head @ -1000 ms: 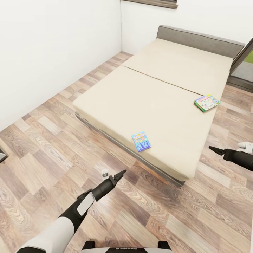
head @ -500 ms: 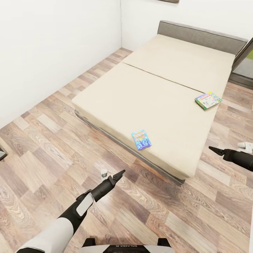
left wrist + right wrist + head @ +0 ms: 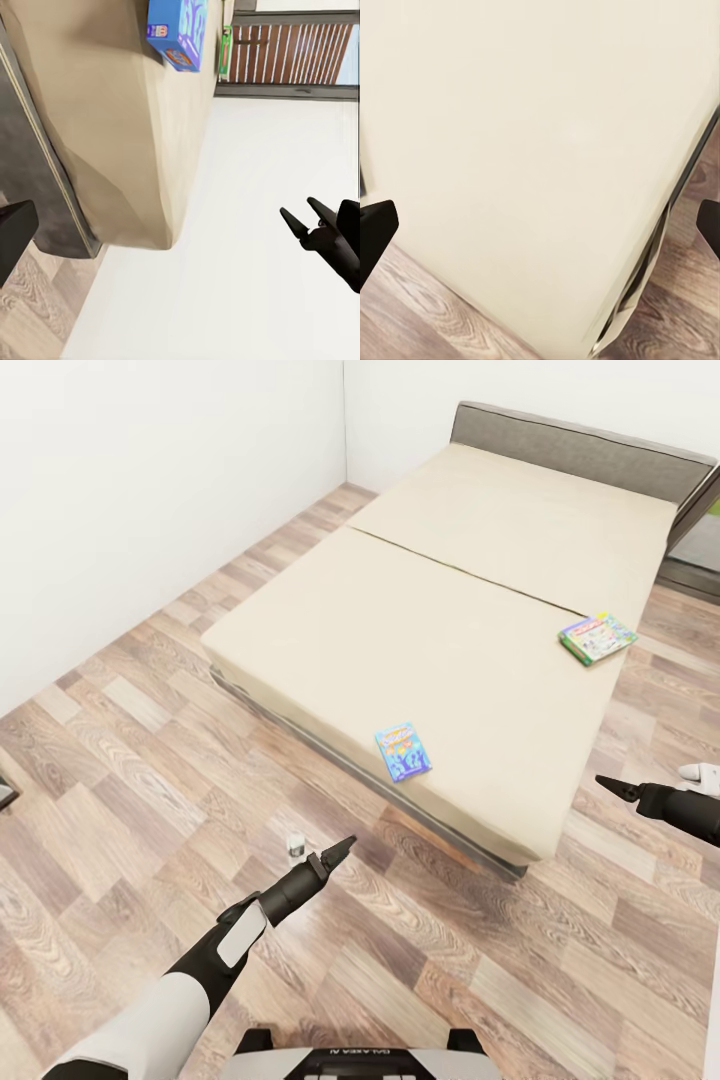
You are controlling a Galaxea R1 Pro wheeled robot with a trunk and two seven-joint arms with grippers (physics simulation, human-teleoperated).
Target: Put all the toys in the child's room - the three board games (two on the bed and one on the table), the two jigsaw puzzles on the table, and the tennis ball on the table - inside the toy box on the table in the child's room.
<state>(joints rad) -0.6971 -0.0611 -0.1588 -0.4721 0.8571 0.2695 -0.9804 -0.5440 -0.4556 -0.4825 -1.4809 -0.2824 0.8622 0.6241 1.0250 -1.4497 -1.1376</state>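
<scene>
Blue game [image 3: 403, 751] lies near bed [image 3: 470, 610] front edge, green game [image 3: 597, 638] by its right edge. L gripper [image 3: 340, 850] and R gripper [image 3: 607, 785] over floor [image 3: 120, 760], both empty; open/closed can't tell.

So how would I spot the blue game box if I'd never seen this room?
Find the wide beige bed in the corner of the white-walled room. On the mattress edge nearest the robot, by the wood floor, lies a small flat blue board game. The other box on the bed, the green-and-white board game, sits far off at the right edge.
</scene>
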